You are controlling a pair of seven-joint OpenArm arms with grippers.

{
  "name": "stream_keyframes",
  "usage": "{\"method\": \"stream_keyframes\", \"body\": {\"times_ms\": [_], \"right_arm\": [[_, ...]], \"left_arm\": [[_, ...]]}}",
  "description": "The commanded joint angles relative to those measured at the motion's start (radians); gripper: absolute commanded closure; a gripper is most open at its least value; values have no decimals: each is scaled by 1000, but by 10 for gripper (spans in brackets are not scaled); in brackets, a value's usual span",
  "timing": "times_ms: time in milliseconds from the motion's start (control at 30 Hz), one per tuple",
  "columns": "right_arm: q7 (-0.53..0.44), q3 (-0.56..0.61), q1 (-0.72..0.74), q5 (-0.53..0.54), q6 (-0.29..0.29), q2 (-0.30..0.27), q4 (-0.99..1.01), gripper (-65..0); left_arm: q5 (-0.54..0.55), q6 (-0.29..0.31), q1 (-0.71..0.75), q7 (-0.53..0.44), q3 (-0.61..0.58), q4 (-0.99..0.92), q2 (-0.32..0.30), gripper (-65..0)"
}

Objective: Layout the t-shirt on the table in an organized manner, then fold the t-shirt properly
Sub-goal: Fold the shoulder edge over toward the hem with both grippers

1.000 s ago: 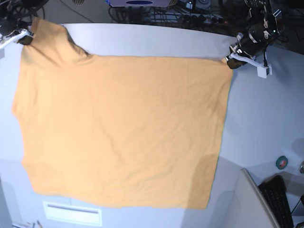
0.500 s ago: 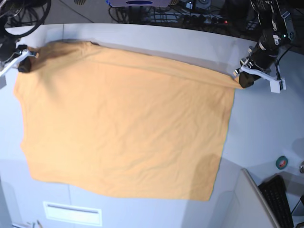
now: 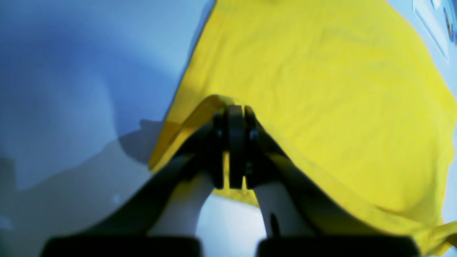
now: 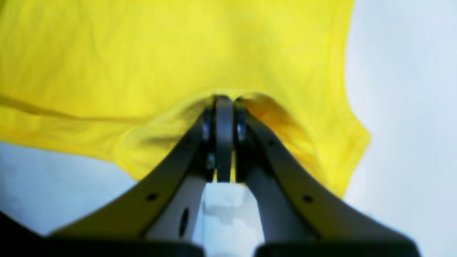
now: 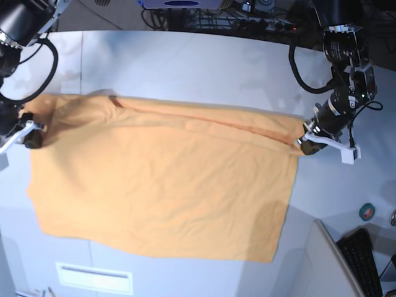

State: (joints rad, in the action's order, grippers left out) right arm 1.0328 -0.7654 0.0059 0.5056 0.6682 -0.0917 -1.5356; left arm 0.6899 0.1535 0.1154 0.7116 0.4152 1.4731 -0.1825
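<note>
The orange-yellow t-shirt (image 5: 161, 192) lies spread on the white table (image 5: 204, 62), plain side up, with no print showing. Its far edge is lifted and drawn toward the near side, making a long ridge across the cloth. My left gripper (image 5: 301, 143), at the right of the base view, is shut on the shirt's far right corner. My right gripper (image 5: 31, 137), at the left, is shut on the far left corner. In the left wrist view the gripper (image 3: 232, 107) pinches a fold of the t-shirt (image 3: 321, 71). The right wrist view shows the gripper (image 4: 223, 100) clamped on bunched t-shirt (image 4: 142, 53).
A black keyboard (image 5: 362, 260) and a small tape roll (image 5: 367, 211) sit at the near right. A white labelled panel (image 5: 93, 277) lies at the front edge below the shirt. Cables and equipment (image 5: 247, 15) line the far side of the table.
Both grippers have pulled the shirt's far corners toward the near side. The far edge now folds over the body, and the sleeve at the far left has dropped down.
</note>
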Motion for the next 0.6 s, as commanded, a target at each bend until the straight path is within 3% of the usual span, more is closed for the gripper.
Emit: {"method": "stream_keyframes", "body": {"times_ms": [0,100,567], "right_arm": [[-49,-3,19,20,-5,-19,-3,0],[-113,-1,26,20,-5,-30,40,0],[-188,1,144,18,-6,-92,243,0]], "left_arm": [[14,4,-32,-17,3,1,-10,0],[14,4,-89,-17,-3,-51,-10,0],[-25,1,-257,-23,-34,-202,-7,0]]}}
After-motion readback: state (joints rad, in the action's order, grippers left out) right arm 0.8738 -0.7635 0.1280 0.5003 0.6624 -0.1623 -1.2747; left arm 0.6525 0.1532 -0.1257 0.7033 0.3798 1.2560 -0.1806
